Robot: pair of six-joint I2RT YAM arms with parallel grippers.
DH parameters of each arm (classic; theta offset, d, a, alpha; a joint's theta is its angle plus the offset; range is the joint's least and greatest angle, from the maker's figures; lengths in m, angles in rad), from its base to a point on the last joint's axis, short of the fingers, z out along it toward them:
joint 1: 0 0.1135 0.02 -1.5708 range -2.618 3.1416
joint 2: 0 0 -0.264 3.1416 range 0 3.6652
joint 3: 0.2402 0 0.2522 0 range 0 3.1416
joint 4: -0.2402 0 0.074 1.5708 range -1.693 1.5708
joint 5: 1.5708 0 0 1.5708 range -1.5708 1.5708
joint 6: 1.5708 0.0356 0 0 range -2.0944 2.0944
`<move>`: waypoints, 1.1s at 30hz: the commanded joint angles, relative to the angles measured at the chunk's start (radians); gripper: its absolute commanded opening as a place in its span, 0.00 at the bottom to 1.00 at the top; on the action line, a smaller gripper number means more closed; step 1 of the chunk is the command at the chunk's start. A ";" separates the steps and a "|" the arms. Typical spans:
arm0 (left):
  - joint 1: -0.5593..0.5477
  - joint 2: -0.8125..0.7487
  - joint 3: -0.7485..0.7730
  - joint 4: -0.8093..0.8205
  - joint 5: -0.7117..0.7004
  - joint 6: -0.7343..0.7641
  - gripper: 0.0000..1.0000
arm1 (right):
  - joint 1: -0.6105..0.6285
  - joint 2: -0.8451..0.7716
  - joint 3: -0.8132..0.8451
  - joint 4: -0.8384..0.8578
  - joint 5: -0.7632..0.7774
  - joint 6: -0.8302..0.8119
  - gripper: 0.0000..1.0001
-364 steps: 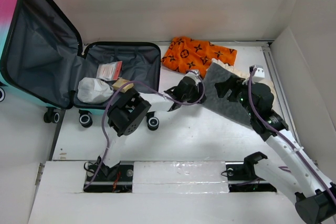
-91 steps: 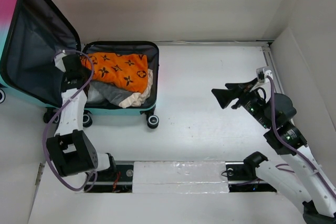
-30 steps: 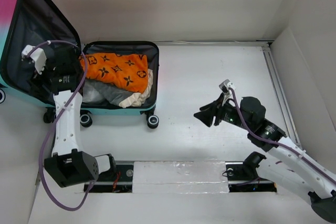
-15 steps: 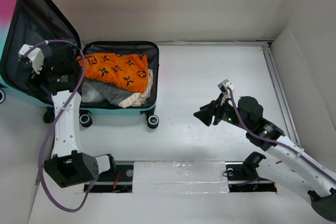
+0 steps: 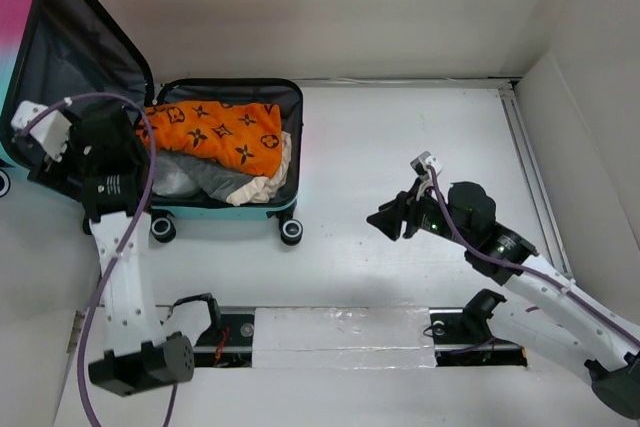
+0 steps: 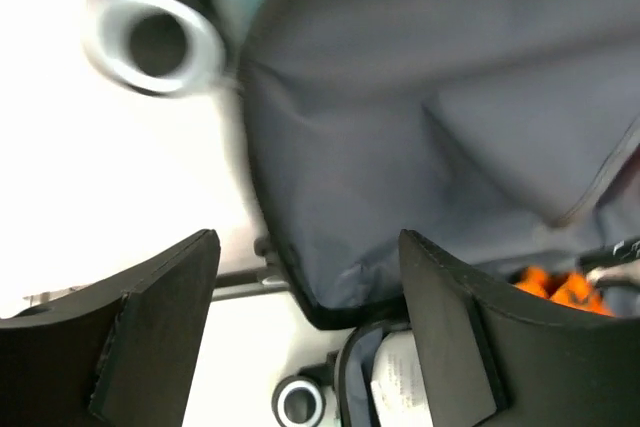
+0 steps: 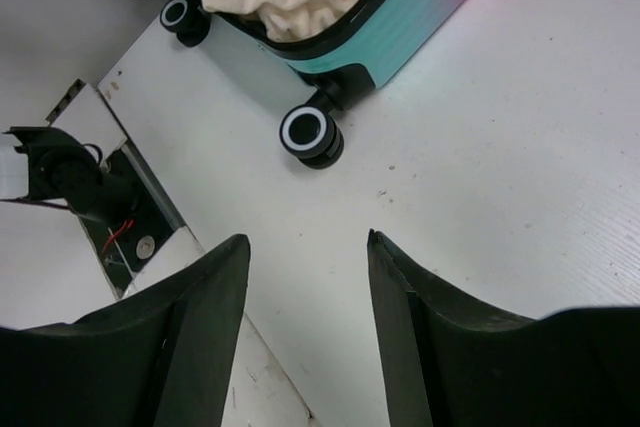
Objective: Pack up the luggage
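pink-and-teal luggage (image 5: 222, 209) lies open at ten o'clock on the white table (image 5: 420, 137) in the top view, its lid propped up toward nine o'clock. the tub holds an orange patterned cloth (image 5: 225, 127) on top, with a grey cloth (image 5: 210, 179) and a cream cloth (image 5: 265, 185) at its six o'clock side. the left gripper (image 5: 58, 162) hangs at the lid's six o'clock edge. the right gripper (image 5: 392, 215) hovers over bare table at four o'clock, well apart from the case and pointing toward nine o'clock.

left wrist view: the fingers are spread with nothing between them, and dark grey lining fills the frame beyond. one wheel (image 6: 155, 42) sits blurred at eleven o'clock. a bit of orange shows at four o'clock.

right wrist view: the fingers stand released over the table, gripping nothing. the case's teal corner sits at twelve o'clock, a black-and-white wheel (image 7: 308, 132) below it, with cream and orange fabric at the rim.
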 commanded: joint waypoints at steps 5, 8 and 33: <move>0.006 0.004 -0.066 0.028 -0.160 -0.004 0.72 | 0.010 -0.028 -0.003 0.033 -0.041 -0.014 0.57; 0.006 0.056 0.049 -0.074 -0.200 -0.045 0.72 | 0.010 -0.028 -0.003 0.033 -0.061 -0.004 0.57; 0.006 -0.045 -0.112 0.918 -0.321 0.791 0.00 | 0.048 -0.025 -0.013 -0.006 0.010 0.005 0.52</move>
